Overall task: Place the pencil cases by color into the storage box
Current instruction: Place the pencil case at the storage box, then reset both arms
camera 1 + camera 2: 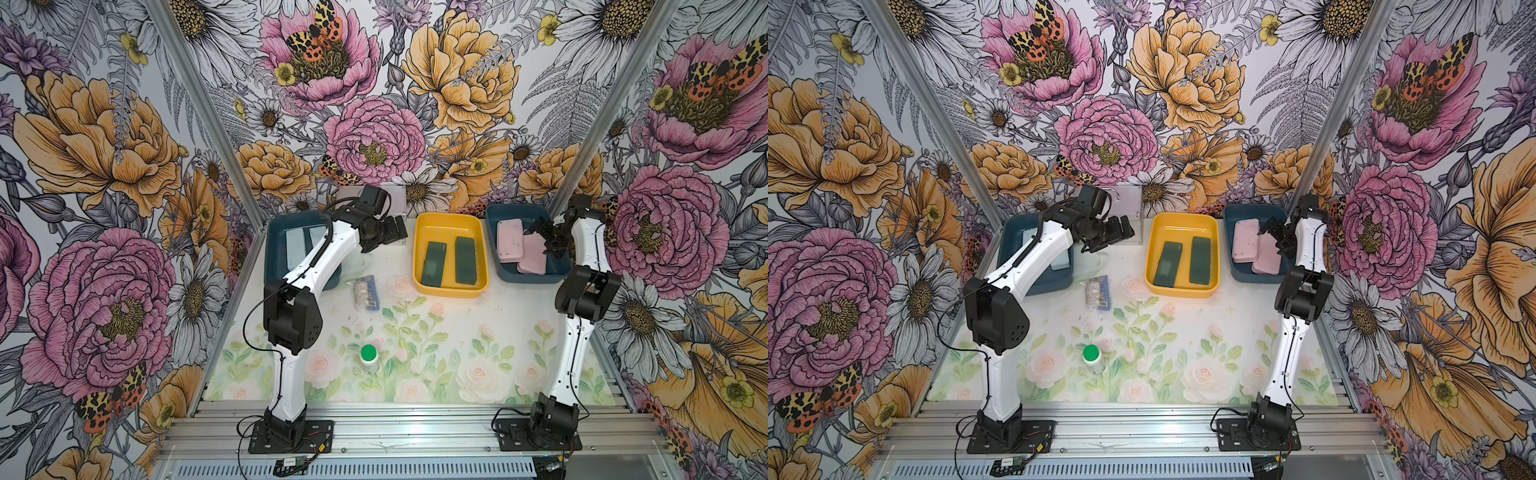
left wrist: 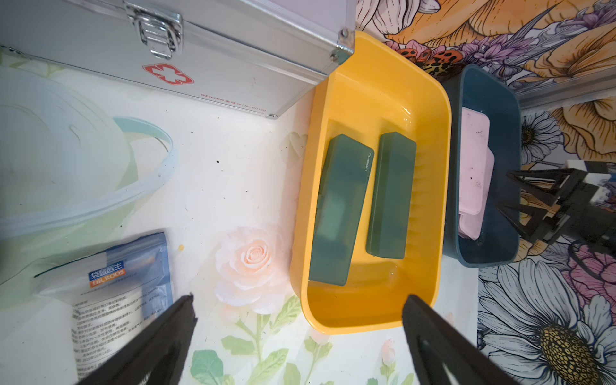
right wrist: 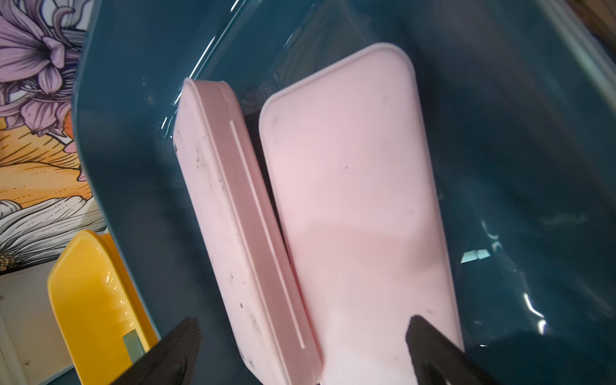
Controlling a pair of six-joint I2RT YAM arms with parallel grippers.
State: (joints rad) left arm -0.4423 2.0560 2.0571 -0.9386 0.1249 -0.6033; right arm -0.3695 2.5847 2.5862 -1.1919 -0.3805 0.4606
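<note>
All six cases already lay sorted, so the job looked close to done. The two dark green cases [image 1: 433, 262] [image 1: 465, 259] lay side by side in the yellow bin [image 1: 451, 293] in the middle. The pale blue cases [image 1: 296, 245] lay in the left blue bin [image 1: 274, 232], partly hidden by the left arm. The two pink cases [image 3: 353, 200] [image 3: 226, 216] lay in the right blue bin [image 3: 133, 133], touching along their long sides. One lay flat and the other was tipped so its side wall showed.

The right gripper [image 3: 300, 333] hung low inside that bin with its fingers [image 3: 180, 336] spread wide, pinching nothing. The flat pink case lay just below them. The left gripper [image 2: 300, 306] was spread wide too and empty, hovering above the table between the left bin and the yellow one, near a metal first-aid box [image 2: 200, 50].

The step in hand looked like pulling the right arm clear. It would go best with the fingers kept apart and the arm lifted straight up until they were above the bin's rim, and only then swung back to the near side. A sideways drag could catch the flat case's near end or knock the tipped one. The packet [image 1: 365, 293] and the green-capped bottle [image 1: 368, 353] on the table were not part of the job and needed no handling.
</note>
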